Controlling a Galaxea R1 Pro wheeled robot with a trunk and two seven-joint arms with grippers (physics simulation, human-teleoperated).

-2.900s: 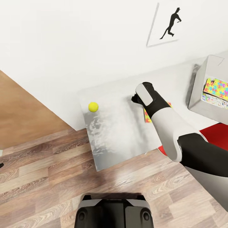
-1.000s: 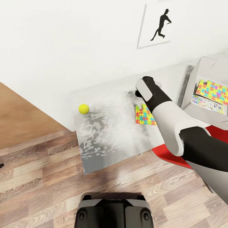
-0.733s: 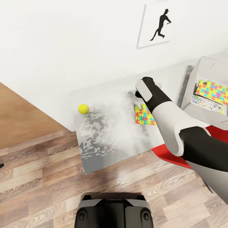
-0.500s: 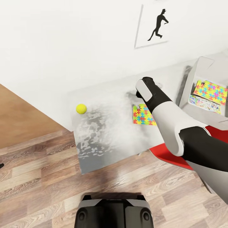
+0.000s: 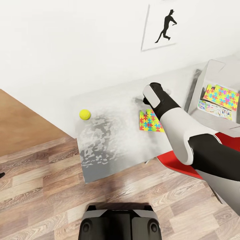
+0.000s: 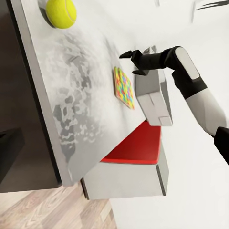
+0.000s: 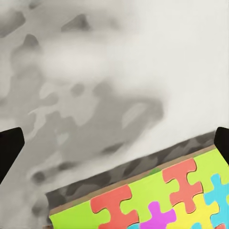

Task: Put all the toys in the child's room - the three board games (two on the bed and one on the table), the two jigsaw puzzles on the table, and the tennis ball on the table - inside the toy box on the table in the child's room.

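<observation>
One tennis ball (image 5: 85, 114) lies on the table (image 5: 110, 146) near its left end, well apart from the other toys; the left wrist view shows it too (image 6: 60, 12), close to the table edge. Two jigsaw puzzles are visible. One jigsaw puzzle (image 5: 149, 121) lies flat on the table, partly under the right arm (image 5: 173, 123); in the right wrist view its corner (image 7: 157, 200) shows w/ red, green and yellow pieces. The second puzzle (image 5: 222, 96) is inside the toy box (image 5: 213, 71) at the right, on top of a pale board game (image 5: 215, 109), so 1 board game can be counted here.

The right gripper (image 6: 135, 61) hangs above the table just beyond the far edge of the loose puzzle, not touching it. Its fingers (image 6: 129, 54) stand apart w/ nothing between them; in the right wrist view the two dark tips are at both sides of the picture.

For the left gripper I cannot tell if it is apart or together.

One red chair (image 5: 181, 163) stands under the table at the right. One poster (image 5: 163, 26) w/ a black athlete figure hangs on the white wall. Floor (image 5: 43, 190) is wood planks.
</observation>
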